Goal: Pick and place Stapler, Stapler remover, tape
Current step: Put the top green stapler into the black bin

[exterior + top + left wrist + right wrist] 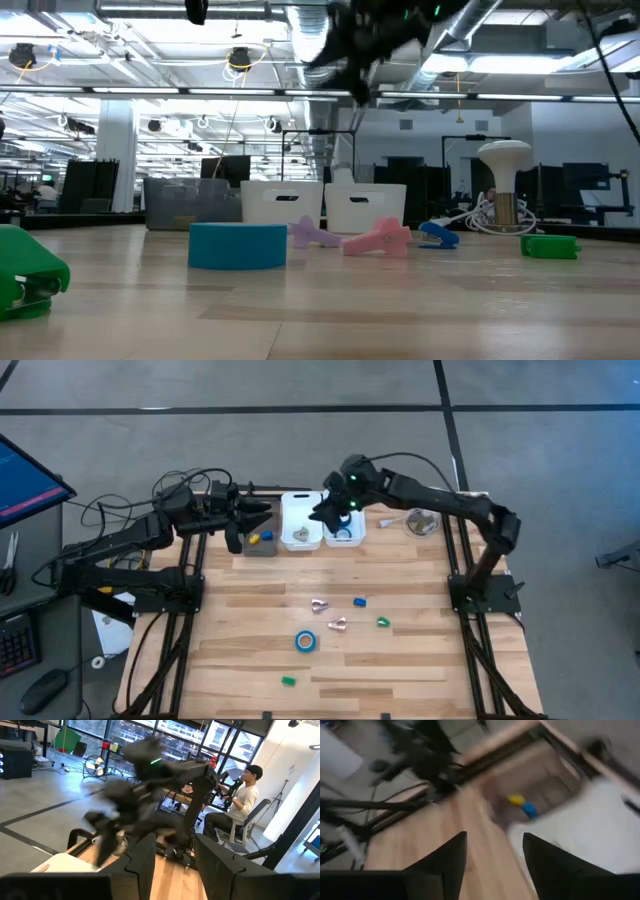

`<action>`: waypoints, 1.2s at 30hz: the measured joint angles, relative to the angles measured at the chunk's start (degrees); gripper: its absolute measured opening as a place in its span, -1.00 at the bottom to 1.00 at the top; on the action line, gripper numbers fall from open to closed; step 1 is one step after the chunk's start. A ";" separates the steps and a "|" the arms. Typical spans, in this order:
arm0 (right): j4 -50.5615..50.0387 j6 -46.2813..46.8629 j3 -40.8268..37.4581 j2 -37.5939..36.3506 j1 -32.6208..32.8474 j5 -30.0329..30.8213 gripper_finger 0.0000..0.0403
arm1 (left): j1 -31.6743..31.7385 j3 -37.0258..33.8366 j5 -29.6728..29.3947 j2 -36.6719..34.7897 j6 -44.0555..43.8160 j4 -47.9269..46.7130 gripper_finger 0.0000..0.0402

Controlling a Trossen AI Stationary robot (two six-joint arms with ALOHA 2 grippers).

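Tape [305,641] lies flat on the desk [420,660], toward the front edge, a bit left of centre. It is a ring, so no long axis to line up; its hole faces straight up. In the low view it reads as a low blue drum [238,245].

My right end effector [335,510] sits over the white bins [301,520] at the back edge, fingers apart, nothing between them in the right wrist view. My left end effector [235,525] waits at the grey bin [260,540], back left, fingers parted and empty.

My guess at the step: go for the tape next. I would come straight down, one finger inside the hole and one outside, or straddle the ring, and steer clear of the pink pieces [337,624] just beside it.
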 joint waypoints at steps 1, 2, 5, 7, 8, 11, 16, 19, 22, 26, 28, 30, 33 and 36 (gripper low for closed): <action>-0.27 -1.13 0.16 -1.63 1.19 0.78 -0.13 | 0.00 0.00 0.00 0.00 0.00 0.02 -0.37; 0.00 -2.27 0.23 -3.16 2.46 1.86 -0.16 | 0.00 0.00 0.00 0.00 0.00 0.02 -0.37; -1.70 -5.23 -0.32 -8.35 6.31 6.77 -0.24 | 0.00 0.00 0.00 -0.01 0.27 0.02 -0.37; -3.15 -6.19 -0.56 -11.69 8.88 9.72 -0.29 | 0.00 0.00 0.00 -0.01 0.33 0.00 -0.37; -4.10 -6.25 -0.77 -13.35 10.13 11.05 -0.31 | 0.00 0.00 0.00 -0.01 0.33 0.00 -0.37; -7.43 -6.27 -0.93 -17.52 13.69 13.62 -0.37 | 0.00 0.00 0.01 -0.02 0.26 0.00 -0.37; -12.45 -6.19 -0.97 -22.85 18.99 19.64 -0.42 | -0.07 0.00 2.44 -0.01 0.02 0.02 -0.37; -14.61 -4.96 -0.98 -24.72 21.38 22.04 -0.42 | -0.09 0.00 3.04 -0.02 0.00 0.05 -0.37; -16.90 -2.09 -0.99 -26.16 23.48 22.08 -0.42 | -0.09 0.00 3.04 -0.02 0.00 0.13 -0.37; -22.39 -0.07 -0.99 -27.43 27.11 24.65 -0.42 | -0.07 0.00 3.04 -0.02 -0.01 0.22 -0.37; -25.89 1.50 -0.99 -27.74 29.35 28.57 -0.42 | -0.07 0.00 3.04 0.00 -0.03 0.22 -0.37; -29.92 3.48 -0.99 -27.78 31.47 32.76 -0.42 | -0.07 0.00 3.04 -0.02 -0.22 0.24 -0.37; -35.94 8.21 -0.99 -27.66 34.17 36.81 -0.42 | -0.07 0.00 3.04 0.00 -0.22 0.24 -0.37; -41.22 14.24 -0.99 -27.46 35.87 37.04 -0.42 | -0.07 0.00 3.04 0.00 -0.23 0.24 -0.37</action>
